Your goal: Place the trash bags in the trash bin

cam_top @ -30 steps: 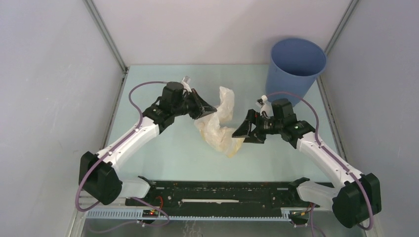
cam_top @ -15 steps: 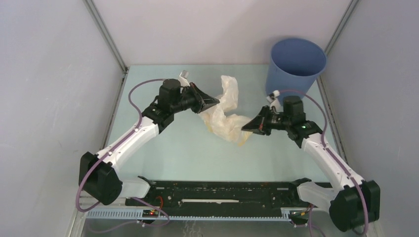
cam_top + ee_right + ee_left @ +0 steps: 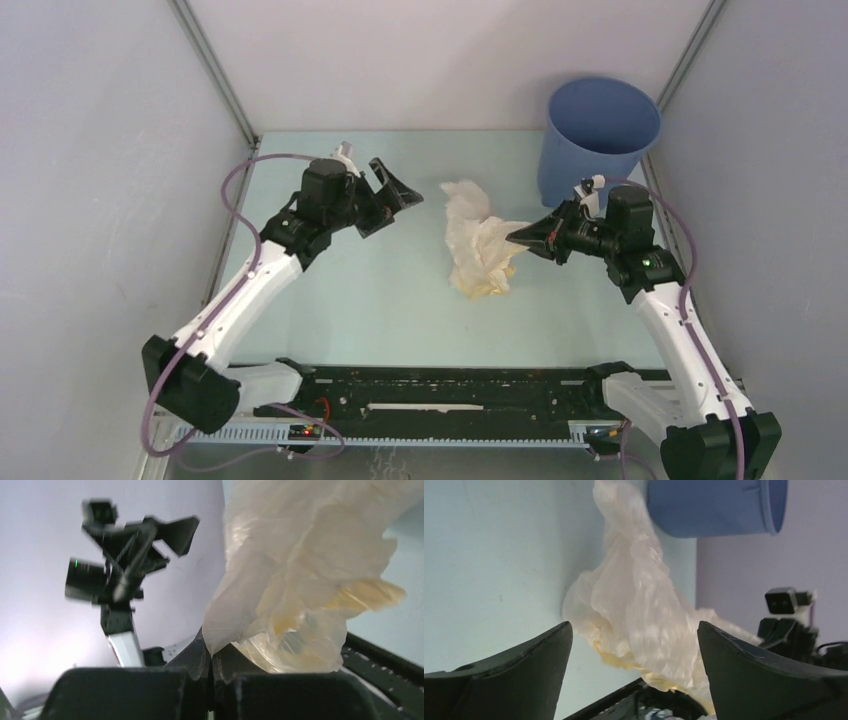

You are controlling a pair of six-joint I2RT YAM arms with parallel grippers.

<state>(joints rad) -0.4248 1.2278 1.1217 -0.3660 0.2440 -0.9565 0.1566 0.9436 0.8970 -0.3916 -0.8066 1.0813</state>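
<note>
The trash bag (image 3: 478, 245), a crumpled pale translucent bag with a yellow rim, hangs bunched at the table's middle right. My right gripper (image 3: 517, 237) is shut on the bag's right edge; in the right wrist view a fold of the bag (image 3: 300, 570) is pinched between the closed jaws of that gripper (image 3: 212, 652). My left gripper (image 3: 398, 205) stands open to the left of the bag and apart from it. From the left wrist, the bag (image 3: 639, 600) lies beyond the spread left gripper (image 3: 634, 630). The blue trash bin (image 3: 600, 125) stands upright at the back right, just behind the right gripper.
Grey walls and metal frame posts (image 3: 215, 75) close in the table on three sides. A black rail (image 3: 440, 385) runs along the near edge between the arm bases. The bin (image 3: 714, 507) sits close to the right wall.
My left gripper opened, let go of the bag and drew back left. My right gripper shut on the bag and pulled it right, toward the bin.
</note>
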